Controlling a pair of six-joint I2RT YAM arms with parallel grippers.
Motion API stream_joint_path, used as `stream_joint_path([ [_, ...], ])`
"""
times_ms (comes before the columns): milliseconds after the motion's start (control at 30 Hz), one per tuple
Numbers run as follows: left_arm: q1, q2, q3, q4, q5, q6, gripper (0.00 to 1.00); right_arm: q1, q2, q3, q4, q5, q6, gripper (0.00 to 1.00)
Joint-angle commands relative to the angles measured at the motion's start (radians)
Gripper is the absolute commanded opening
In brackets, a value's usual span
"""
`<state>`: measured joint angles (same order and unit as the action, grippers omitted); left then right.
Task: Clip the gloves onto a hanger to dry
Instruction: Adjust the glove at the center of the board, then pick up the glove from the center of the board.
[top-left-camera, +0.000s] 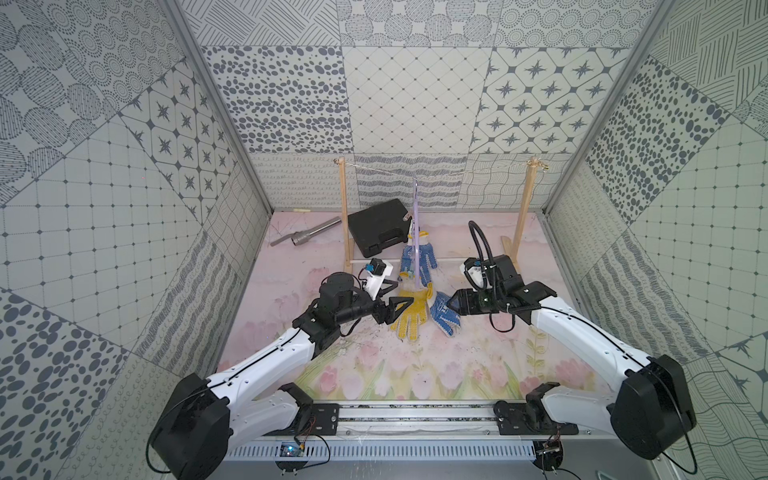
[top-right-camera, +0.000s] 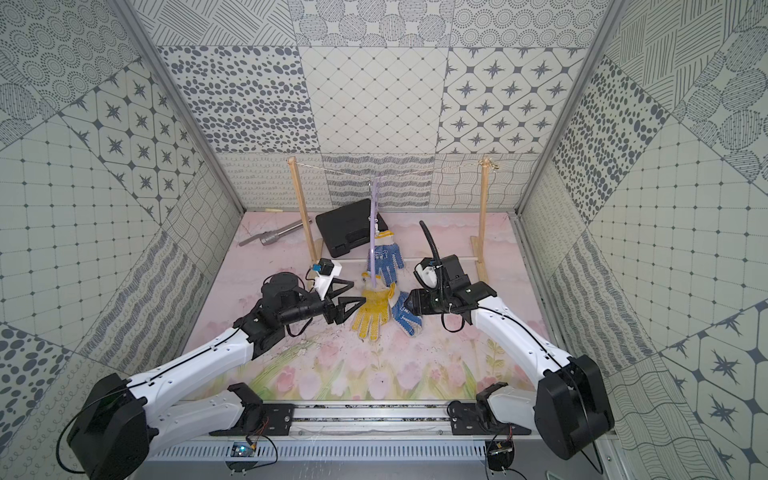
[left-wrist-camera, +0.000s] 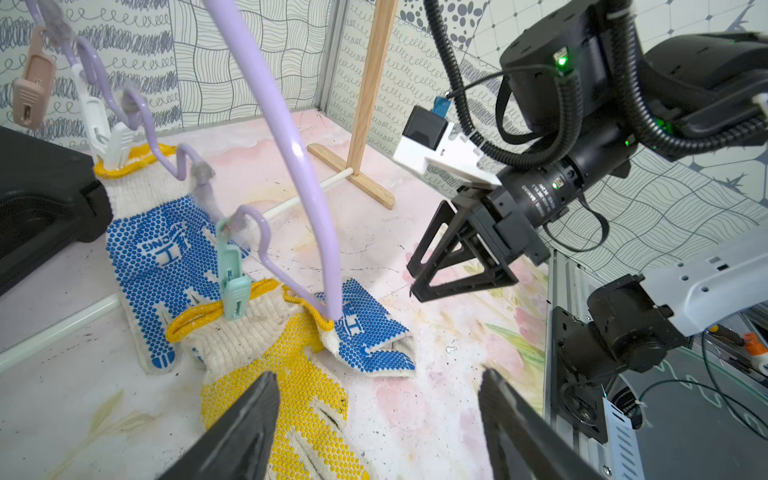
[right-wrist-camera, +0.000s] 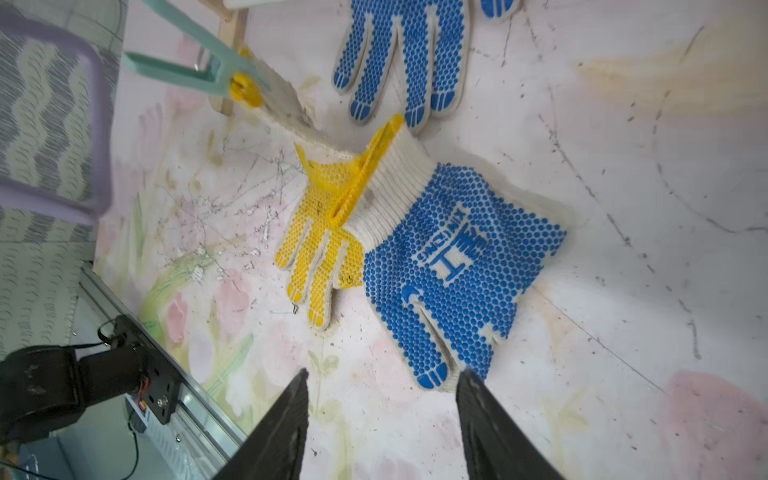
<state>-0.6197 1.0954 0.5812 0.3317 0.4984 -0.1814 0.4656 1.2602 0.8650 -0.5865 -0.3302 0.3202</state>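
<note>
The lilac hanger (top-left-camera: 417, 208) hangs from the string, its lower end down among the gloves (left-wrist-camera: 291, 158). A white peg (left-wrist-camera: 106, 141) grips the cuff of one blue-dotted glove (top-left-camera: 419, 259). A green peg (left-wrist-camera: 232, 282) grips the cuff of the yellow-dotted glove (top-left-camera: 409, 313). A second blue-dotted glove (top-left-camera: 444, 316) (right-wrist-camera: 457, 257) lies loose on the table, its cuff over the yellow one. My left gripper (top-left-camera: 406, 291) (left-wrist-camera: 378, 374) is open just left of the yellow glove. My right gripper (top-left-camera: 452, 305) (right-wrist-camera: 385, 371) is open and empty at the loose glove's fingertips.
The wooden frame's posts (top-left-camera: 345, 216) (top-left-camera: 523, 208) carry the string, with a thin rod across their feet. Behind them lie a black case (top-left-camera: 378, 226) and a metal tube (top-left-camera: 307, 235). A beige peg (left-wrist-camera: 31, 89) hangs free on the hanger.
</note>
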Motion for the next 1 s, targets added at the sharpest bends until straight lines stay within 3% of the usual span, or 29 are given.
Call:
stream_joint_path([
  [0, -0.006, 0.028, 0.013, 0.010, -0.017, 0.000, 0.77, 0.007, 0.018, -0.022, 0.056, 0.061, -0.050, 0.58],
  [200, -0.008, 0.046, 0.006, 0.025, -0.037, -0.017, 0.76, 0.010, 0.147, 0.015, 0.178, -0.012, 0.006, 0.43],
  [333, -0.008, 0.046, -0.005, 0.018, -0.059, -0.017, 0.76, 0.018, 0.198, 0.009, 0.290, -0.032, 0.068, 0.39],
  [600, -0.008, 0.044, 0.000, -0.049, -0.113, -0.004, 0.75, 0.044, 0.261, -0.017, 0.501, -0.064, 0.166, 0.43],
  [733, -0.008, 0.037, -0.005, -0.060, -0.124, -0.001, 0.75, 0.063, 0.278, -0.013, 0.506, -0.069, 0.181, 0.47],
  [967, -0.008, 0.015, -0.012, -0.064, -0.127, 0.002, 0.75, 0.093, 0.269, -0.001, 0.467, 0.037, 0.223, 0.49],
])
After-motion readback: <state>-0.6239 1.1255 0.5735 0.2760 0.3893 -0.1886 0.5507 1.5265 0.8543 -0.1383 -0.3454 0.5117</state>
